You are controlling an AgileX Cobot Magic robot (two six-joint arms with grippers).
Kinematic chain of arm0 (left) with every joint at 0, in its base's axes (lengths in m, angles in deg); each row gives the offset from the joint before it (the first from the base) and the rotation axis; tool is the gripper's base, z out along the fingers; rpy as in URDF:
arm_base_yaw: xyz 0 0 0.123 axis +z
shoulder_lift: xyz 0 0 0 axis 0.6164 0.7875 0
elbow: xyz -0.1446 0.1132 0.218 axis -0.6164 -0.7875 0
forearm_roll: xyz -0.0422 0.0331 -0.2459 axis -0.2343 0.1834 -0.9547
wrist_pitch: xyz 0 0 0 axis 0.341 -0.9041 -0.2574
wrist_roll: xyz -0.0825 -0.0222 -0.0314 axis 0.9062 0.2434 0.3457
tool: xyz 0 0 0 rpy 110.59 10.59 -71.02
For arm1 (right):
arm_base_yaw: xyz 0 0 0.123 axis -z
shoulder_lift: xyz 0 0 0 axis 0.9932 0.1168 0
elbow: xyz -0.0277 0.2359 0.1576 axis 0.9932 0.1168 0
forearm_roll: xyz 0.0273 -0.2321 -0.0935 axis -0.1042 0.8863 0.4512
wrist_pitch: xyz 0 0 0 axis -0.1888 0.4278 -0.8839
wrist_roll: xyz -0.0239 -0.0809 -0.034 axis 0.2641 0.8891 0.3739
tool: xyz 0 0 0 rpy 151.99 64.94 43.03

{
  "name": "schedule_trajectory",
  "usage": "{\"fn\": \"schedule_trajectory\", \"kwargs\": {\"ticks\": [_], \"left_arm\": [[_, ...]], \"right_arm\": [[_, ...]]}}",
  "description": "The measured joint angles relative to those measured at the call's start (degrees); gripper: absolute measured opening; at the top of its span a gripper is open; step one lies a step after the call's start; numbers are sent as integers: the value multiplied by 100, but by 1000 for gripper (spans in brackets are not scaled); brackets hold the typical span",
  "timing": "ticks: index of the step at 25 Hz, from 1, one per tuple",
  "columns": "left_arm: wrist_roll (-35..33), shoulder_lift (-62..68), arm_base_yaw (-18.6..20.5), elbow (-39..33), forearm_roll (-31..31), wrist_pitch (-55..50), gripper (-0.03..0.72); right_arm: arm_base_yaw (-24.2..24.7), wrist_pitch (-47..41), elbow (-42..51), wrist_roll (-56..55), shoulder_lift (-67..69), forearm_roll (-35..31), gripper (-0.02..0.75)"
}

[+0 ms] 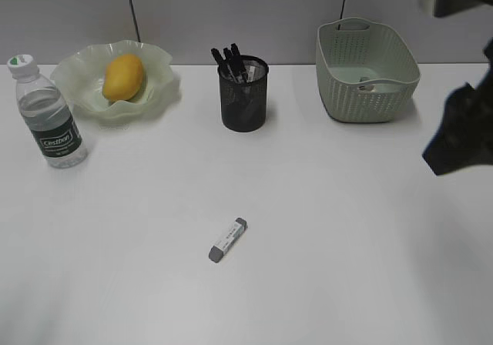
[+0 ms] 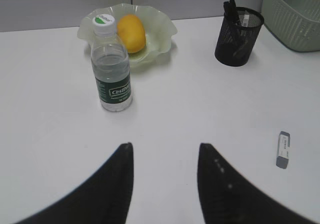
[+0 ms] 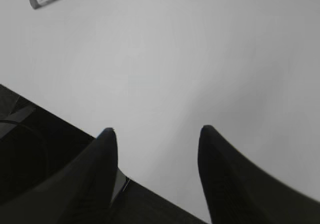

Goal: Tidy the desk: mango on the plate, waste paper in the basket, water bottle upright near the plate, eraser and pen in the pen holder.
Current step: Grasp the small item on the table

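Standing upright on the desk [image 1: 323, 229], the water bottle [image 1: 46, 114] was just beside the plate [image 1: 158, 91], which held the mango [image 1: 123, 77]. Pens stuck out of the pen holder [image 1: 244, 95], and a small pale wad, probably the waste paper [image 1: 365, 85], lay inside the basket [image 1: 368, 69]. The eraser [image 1: 228, 239] lay alone mid-desk, well apart from both grippers. The left gripper [image 2: 165, 151] and right gripper [image 3: 157, 134] each had 2 spread, empty fingers.
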Motion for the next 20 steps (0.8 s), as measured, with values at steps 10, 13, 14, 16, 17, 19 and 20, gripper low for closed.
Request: {"fn": "schedule_trajectory", "kwargs": {"ticks": [10, 13, 14, 16, 17, 19, 20], "left_arm": [[0, 0, 0, 0, 0, 0, 328], [0, 0, 0, 0, -6, 0, 328], [0, 0, 0, 0, -6, 0, 328], [0, 0, 0, 0, -6, 0, 328], [0, 0, 0, 0, -6, 0, 328], [0, 0, 0, 0, -6, 0, 328], [0, 0, 0, 0, -6, 0, 328]], "right_arm": [[0, 664, 1735, -85, -2999, 0, 420], [0, 823, 1992, -103, -3962, 2, 420], [0, 835, 2038, -103, -4229, 2, 420], [0, 849, 2120, -103, -4832, 8, 420], [0, 849, 2133, -108, -5055, 9, 420], [0, 849, 2164, -114, -5495, 14, 420], [0, 849, 2168, -128, -5656, 26, 420]]}}
